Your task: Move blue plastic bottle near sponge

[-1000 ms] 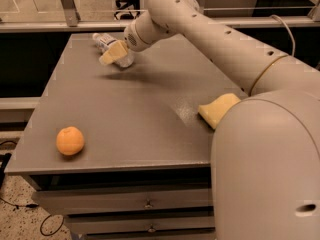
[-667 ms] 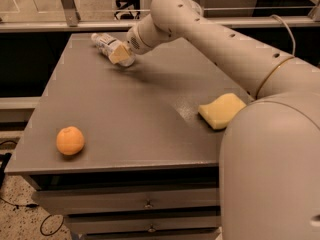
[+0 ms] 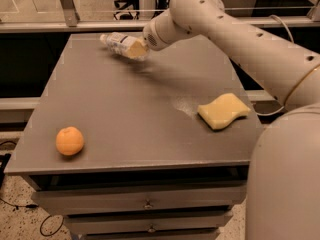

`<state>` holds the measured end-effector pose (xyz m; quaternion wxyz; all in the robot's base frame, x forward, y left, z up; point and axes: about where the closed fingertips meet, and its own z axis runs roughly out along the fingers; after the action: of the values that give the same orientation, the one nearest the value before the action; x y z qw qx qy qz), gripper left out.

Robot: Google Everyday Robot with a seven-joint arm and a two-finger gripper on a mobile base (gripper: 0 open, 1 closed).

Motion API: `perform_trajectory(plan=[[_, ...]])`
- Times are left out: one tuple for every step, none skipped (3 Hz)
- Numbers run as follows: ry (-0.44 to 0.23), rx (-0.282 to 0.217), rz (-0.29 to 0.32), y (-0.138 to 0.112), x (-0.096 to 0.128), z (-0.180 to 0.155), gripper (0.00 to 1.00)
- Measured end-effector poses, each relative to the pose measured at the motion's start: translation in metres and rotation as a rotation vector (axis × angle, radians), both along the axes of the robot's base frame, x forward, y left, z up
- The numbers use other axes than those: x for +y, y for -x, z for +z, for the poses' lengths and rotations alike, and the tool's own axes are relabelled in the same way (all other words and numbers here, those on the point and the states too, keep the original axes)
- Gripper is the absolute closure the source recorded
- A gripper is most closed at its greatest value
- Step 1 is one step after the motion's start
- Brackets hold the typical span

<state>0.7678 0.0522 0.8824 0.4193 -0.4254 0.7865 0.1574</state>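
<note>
The blue plastic bottle (image 3: 116, 41) lies on its side near the far edge of the grey table (image 3: 130, 109), white cap pointing left. My gripper (image 3: 136, 49) is at the bottle's right end, right against it, and covers that end. The pale yellow wavy sponge (image 3: 223, 110) lies flat near the table's right edge, well apart from the bottle. My arm reaches from the right across the table's far side.
A round orange fruit (image 3: 69, 140) sits near the front left corner. A pale smudge (image 3: 182, 104) marks the tabletop just left of the sponge. Drawers run below the front edge. A metal rail and glass stand behind the table.
My gripper has moved right and slightly back with the bottle. My arm has swung off the sponge, which now shows whole. The bottle has shifted right.
</note>
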Motion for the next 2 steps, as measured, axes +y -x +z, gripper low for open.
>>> perform_trajectory(plan=[[0.023, -0.018, -0.014, 0.021, -0.065, 0.024, 1.00], [0.014, 0.029, -0.026, 0.042, -0.106, 0.022, 1.00]])
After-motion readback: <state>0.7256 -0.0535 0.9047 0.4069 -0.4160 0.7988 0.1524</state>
